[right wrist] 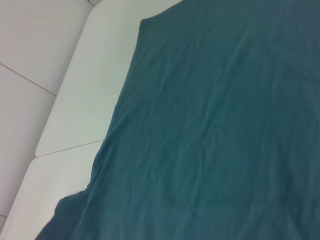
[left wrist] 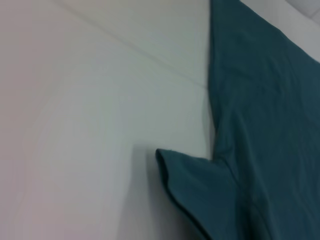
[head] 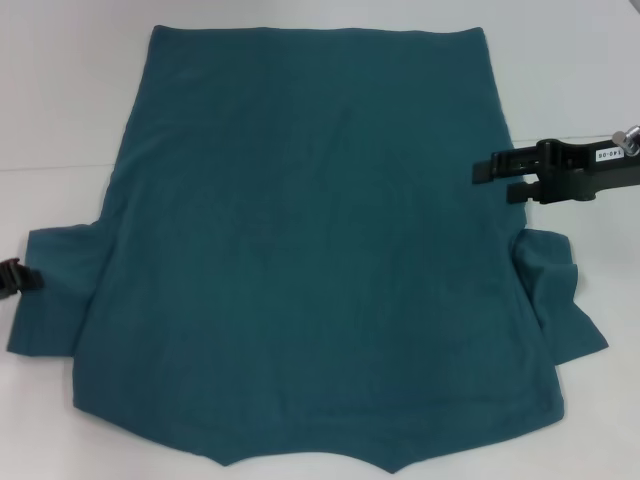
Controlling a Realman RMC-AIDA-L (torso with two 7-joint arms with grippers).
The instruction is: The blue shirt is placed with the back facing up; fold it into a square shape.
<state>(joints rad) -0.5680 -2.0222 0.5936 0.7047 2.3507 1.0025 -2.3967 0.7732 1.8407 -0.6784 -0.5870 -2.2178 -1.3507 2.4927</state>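
Note:
The blue shirt (head: pixel 310 250) lies flat on the white table (head: pixel 60 100), plain side up, hem far and collar edge near. Its short sleeves stick out at the left (head: pixel 55 290) and the right (head: pixel 555 290). My right gripper (head: pixel 495 178) hovers over the shirt's right edge above the right sleeve, fingers pointing inward, open and empty. My left gripper (head: pixel 10 275) shows only as a black tip at the picture's left edge, gripping the left sleeve. The left wrist view shows the sleeve (left wrist: pixel 200 190) and side of the shirt (left wrist: pixel 265 125). The right wrist view shows the shirt's body (right wrist: pixel 210 130).
White table surface surrounds the shirt, with a seam line running across it (head: pixel 50 168). Table panels and rounded edges show in the right wrist view (right wrist: pixel 65 100). No other objects are in view.

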